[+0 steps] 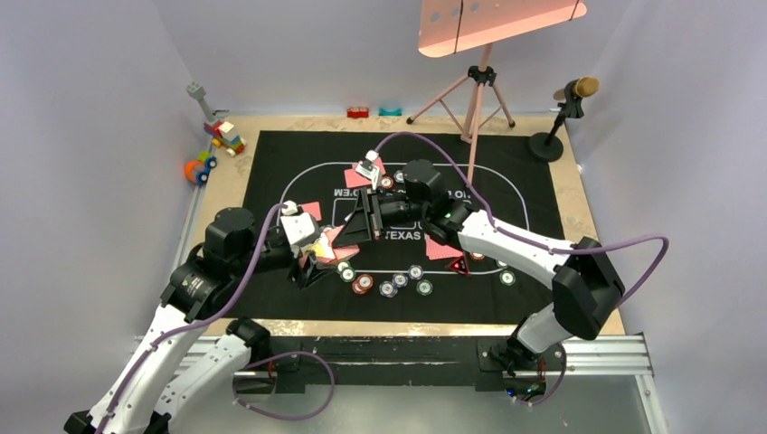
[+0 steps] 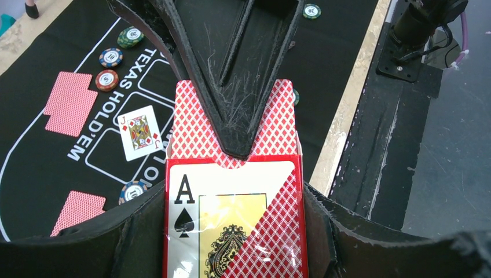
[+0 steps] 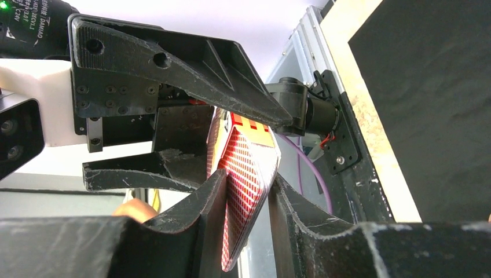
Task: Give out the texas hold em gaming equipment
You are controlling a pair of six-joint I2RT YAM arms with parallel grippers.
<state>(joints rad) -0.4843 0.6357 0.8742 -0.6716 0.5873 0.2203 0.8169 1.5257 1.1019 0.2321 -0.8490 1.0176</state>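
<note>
My left gripper [image 2: 233,234] is shut on a red card box [image 2: 231,197] with an ace of spades on its front, held above the black mat [image 1: 534,199]. Red-backed playing cards [image 2: 194,127] stick out of the box's open end. My right gripper [image 3: 249,179] is part open around those playing cards [image 3: 243,168], one finger [image 2: 231,75] lying over them. In the top view both grippers meet left of the mat's centre, left gripper [image 1: 312,260], right gripper [image 1: 351,231]. Poker chips [image 1: 389,287] lie in a loose row near the front. A red triangular marker [image 1: 458,266] and pink cards [image 1: 441,249] lie nearby.
A face-up jack of diamonds [image 2: 139,132] and more chips [image 2: 110,58] lie on the mat. Toy blocks [image 1: 224,136] sit at the back left. A pink tripod [image 1: 472,99] and a microphone stand [image 1: 559,122] are at the back right.
</note>
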